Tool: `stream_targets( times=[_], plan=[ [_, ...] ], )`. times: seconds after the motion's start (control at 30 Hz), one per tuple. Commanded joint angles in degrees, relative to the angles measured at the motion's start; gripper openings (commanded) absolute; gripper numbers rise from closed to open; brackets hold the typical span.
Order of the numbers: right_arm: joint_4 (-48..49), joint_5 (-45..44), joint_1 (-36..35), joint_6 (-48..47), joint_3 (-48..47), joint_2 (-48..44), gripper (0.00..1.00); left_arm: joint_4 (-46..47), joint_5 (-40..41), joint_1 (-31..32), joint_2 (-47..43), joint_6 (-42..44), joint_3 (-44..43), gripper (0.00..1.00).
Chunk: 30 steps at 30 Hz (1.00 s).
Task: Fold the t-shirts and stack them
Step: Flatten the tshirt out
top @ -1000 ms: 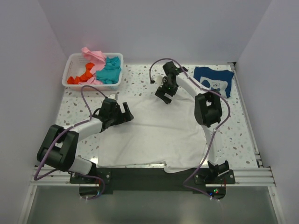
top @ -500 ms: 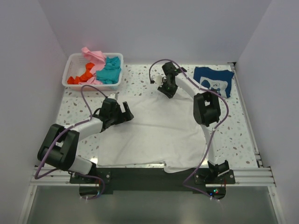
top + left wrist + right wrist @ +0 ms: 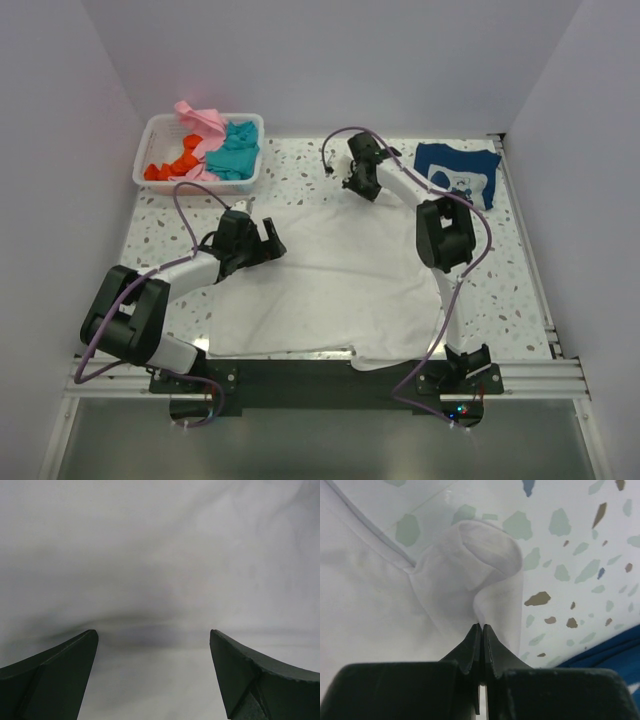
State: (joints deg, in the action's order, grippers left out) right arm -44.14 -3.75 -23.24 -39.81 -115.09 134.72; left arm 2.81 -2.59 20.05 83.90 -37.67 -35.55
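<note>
The white shirt (image 3: pixel 330 280) lies spread flat across the middle of the tabletop (image 3: pixel 510 290), its near hem at the arms' bases and its far edge reaching toward the back. The right pincer (image 3: pixel 362 185) is at the shirt's far right corner; from the right wrist its two fingers are pressed tight together, the tips (image 3: pixel 481 630) nipping the edge of a sleeve (image 3: pixel 480 560) that curls up and over into a loose roll above the speckled surface. The navy shirt (image 3: pixel 458 172) lies at the back right, near that pincer but apart from the white cloth, and shows as a blue corner at the lower right of the right wrist view. The left pincer (image 3: pixel 268 240) sits low over the white shirt's left side, spread wide with nothing between its fingers (image 3: pixel 50 675); whether they touch the smooth white cloth below is unclear. At the back left stands the basket (image 3: pixel 200 186), well apart from the white shirt, holding a pink shirt (image 3: pixel 200 117) draped over its far rim, a teal shirt (image 3: pixel 236 150) at its right and an orange shirt (image 3: pixel 180 160) at its left
</note>
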Motion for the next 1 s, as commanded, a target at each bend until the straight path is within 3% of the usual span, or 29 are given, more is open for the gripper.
stream_targets(
  times=[0.0,0.6,0.8,0.87,0.93,0.97],
  plan=[
    [6.25,-5.73,0.48,1.84,0.30,-5.08,0.00,-5.62,2.41,0.07,2.50,1.37,0.75,1.00],
    [15.75,-19.98,2.76,7.64,-0.23,0.19,0.01,-5.53,3.56,-0.01,3.46,1.02,0.66,1.00],
    [25.04,-29.55,2.77,9.14,0.39,0.72,0.26,-5.45,3.21,-0.01,3.73,1.37,0.40,1.00],
    [26.47,-32.10,2.77,10.19,-0.57,0.90,0.49,-5.71,3.12,-0.01,3.64,1.98,0.13,1.00],
    [27.00,-34.13,2.77,10.98,-2.33,0.29,0.86,-5.97,3.12,-0.01,3.29,2.16,-0.13,1.00],
    [26.48,-34.22,2.77,12.29,-2.94,-0.15,0.92,-6.06,2.94,-0.01,3.03,2.25,-0.22,1.00]
  ],
)
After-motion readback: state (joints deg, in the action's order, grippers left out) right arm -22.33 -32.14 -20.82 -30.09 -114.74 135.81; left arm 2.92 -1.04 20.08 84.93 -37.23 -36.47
